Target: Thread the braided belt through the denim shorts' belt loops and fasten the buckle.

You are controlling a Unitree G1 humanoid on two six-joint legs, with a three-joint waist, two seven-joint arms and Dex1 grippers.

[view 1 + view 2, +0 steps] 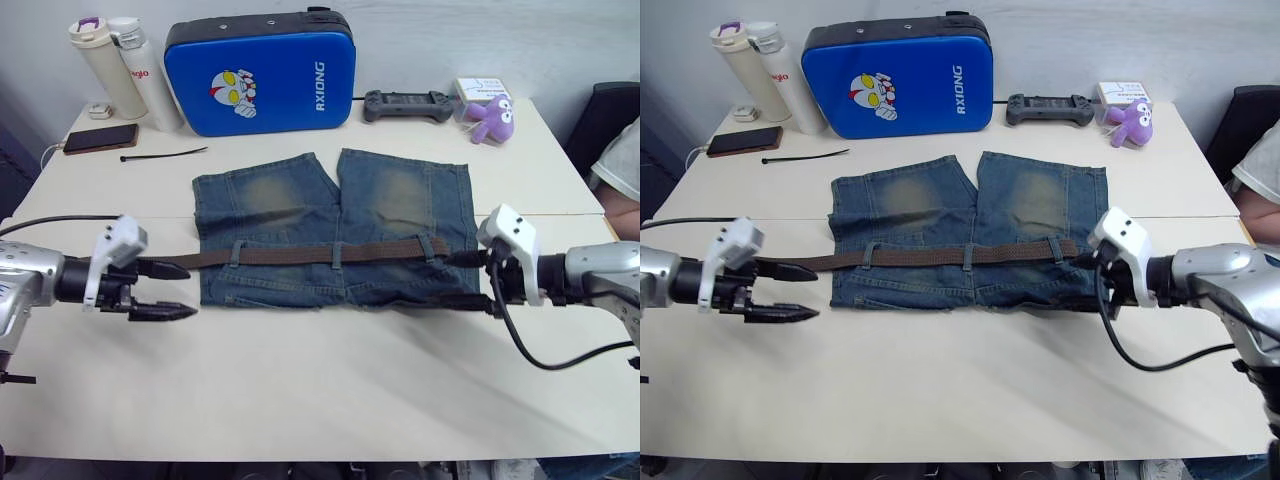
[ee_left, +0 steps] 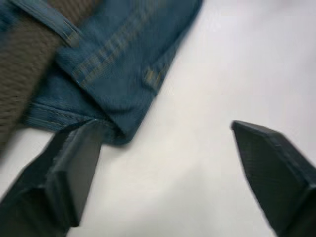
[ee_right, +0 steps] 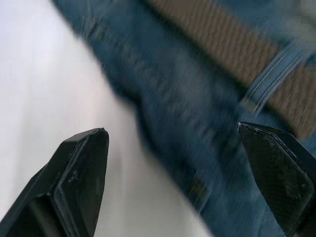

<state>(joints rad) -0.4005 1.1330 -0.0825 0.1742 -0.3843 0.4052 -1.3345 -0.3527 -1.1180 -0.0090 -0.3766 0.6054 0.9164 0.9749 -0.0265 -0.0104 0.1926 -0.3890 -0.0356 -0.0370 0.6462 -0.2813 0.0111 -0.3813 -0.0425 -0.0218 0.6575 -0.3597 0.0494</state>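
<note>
Crosswise, the braided belt [image 1: 320, 253] spans the denim shorts [image 1: 335, 225], both pincers gaping, empty.

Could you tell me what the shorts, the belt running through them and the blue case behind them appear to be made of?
The denim shorts look like faded cotton denim: blue twill with worn lighter patches and stitched seams. The braided belt seems a woven fabric or cord strap, matte brown, with a visible weave in the right wrist view. The blue case looks like smooth, slightly glossy padded synthetic leather or vinyl, though that is uncertain.
</note>
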